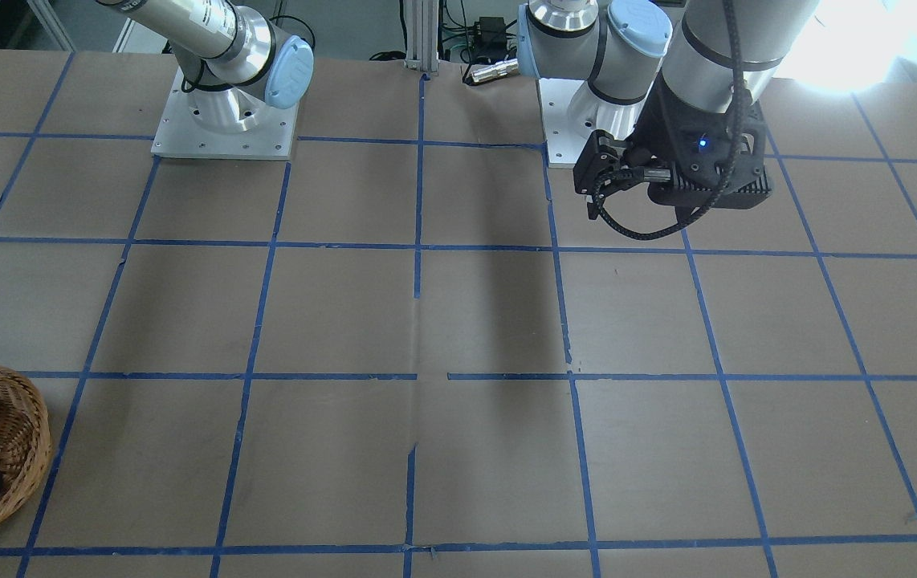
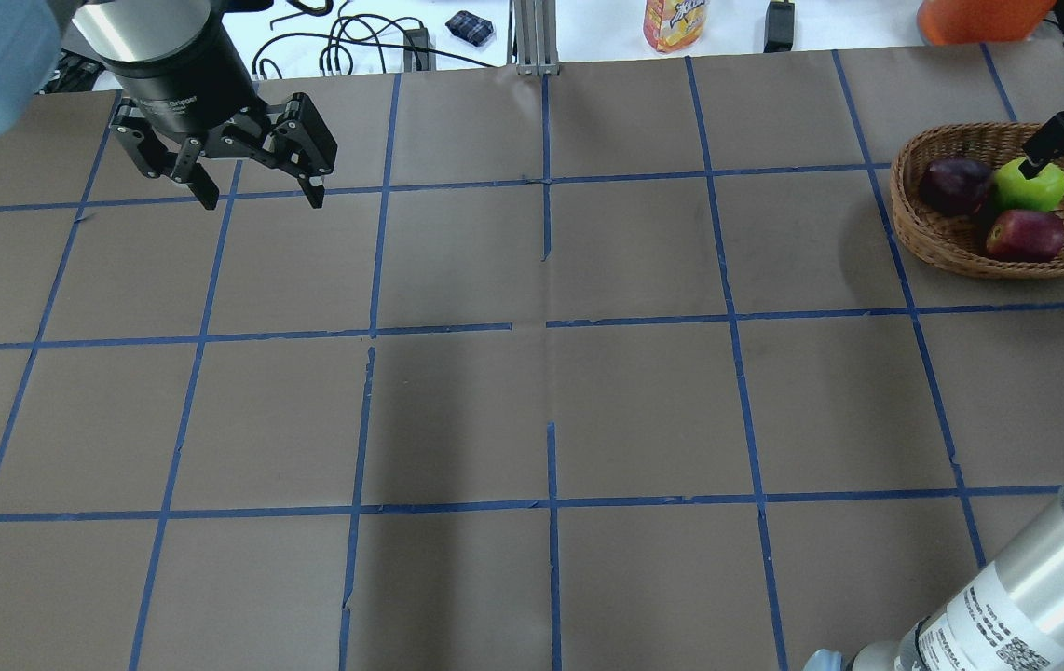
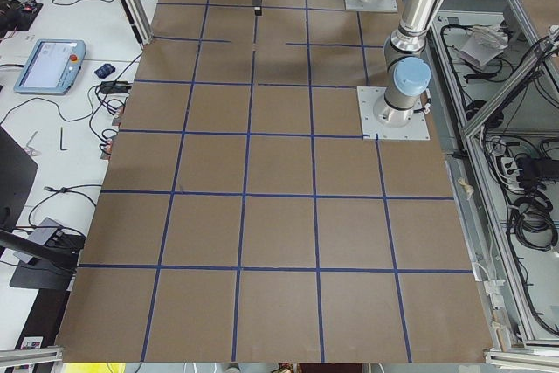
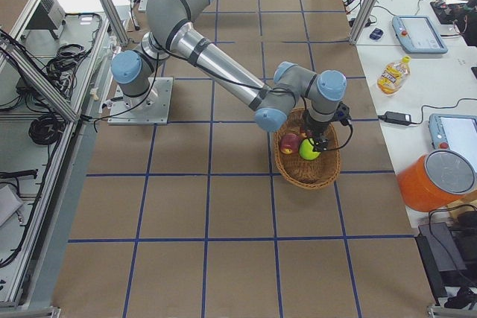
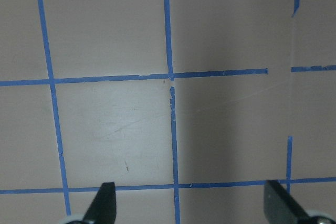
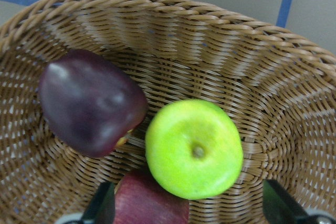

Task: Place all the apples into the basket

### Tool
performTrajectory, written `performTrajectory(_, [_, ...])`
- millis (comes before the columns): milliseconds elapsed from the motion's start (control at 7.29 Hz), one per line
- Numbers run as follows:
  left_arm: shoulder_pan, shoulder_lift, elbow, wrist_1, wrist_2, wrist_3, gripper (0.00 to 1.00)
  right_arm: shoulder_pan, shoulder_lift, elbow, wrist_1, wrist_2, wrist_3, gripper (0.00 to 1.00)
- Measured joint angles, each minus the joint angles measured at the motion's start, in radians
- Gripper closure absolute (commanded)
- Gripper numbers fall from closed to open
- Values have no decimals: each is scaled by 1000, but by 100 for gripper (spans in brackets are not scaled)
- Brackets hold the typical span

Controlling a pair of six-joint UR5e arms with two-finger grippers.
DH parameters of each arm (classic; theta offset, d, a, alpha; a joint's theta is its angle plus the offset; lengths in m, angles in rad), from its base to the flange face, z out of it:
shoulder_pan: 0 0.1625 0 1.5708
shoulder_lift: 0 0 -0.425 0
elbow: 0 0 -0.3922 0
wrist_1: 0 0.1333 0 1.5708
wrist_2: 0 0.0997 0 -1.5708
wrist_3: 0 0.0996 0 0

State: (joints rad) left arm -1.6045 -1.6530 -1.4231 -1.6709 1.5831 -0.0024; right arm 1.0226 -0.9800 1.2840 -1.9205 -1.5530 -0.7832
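Currently: Three Apples in Basket, Both Pincers Open

1. Basket. I see the round brown woven wicker basket (image 2: 937, 238) at the far right of the table in the overhead view. It stands on the brown paper-covered table with its blue tape grid (image 2: 532, 410).

2. Apples. All three lie inside the basket.
- The bright lime green apple (image 6: 194, 148) sits near the middle with its stem dimple facing up.
- The dark purple-maroon apple (image 6: 89, 100) lies beside it and touches it, as the right wrist view shows.
- The red apple with yellowish flecks (image 6: 149, 203) lies partly under the green one at the lower edge of that view.

3. Right gripper (image 6: 190, 199). It hangs over the basket, directly above the green apple. Its jaws are spread wider than the apple. The two black fingers (image 6: 102, 205) stand to either side of the apple with basket weave showing in the gaps. I see nothing clamped between them. In the overhead view one finger overlaps the apple's top, and I cannot tell whether it touches.

4. Left gripper (image 2: 262, 198). It hovers over bare table on the far left side, well apart from the basket. Its jaws are spread and hold nothing. The left wrist view shows only paper and tape lines between them.
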Motion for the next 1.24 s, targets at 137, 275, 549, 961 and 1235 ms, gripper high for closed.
performTrajectory(137, [0, -2, 1, 0, 0, -1, 0, 35, -46, -2, 69, 0, 14, 0])
performTrajectory(275, [0, -3, 2, 0, -1, -3, 0, 97, -110, -2, 165, -1, 79, 0])
performTrajectory(549, [0, -4, 7, -1, -1, -6, 0, 281, -243, 0, 320, -1, 376, 0])
performTrajectory(961, [1, -2, 5, 0, -2, -6, 0, 546, -395, 17, 457, -1, 766, 0])
performTrajectory(1235, [1, 0, 6, -1, -3, -6, 0, 594, -477, 50, 476, 4, 846, 0])
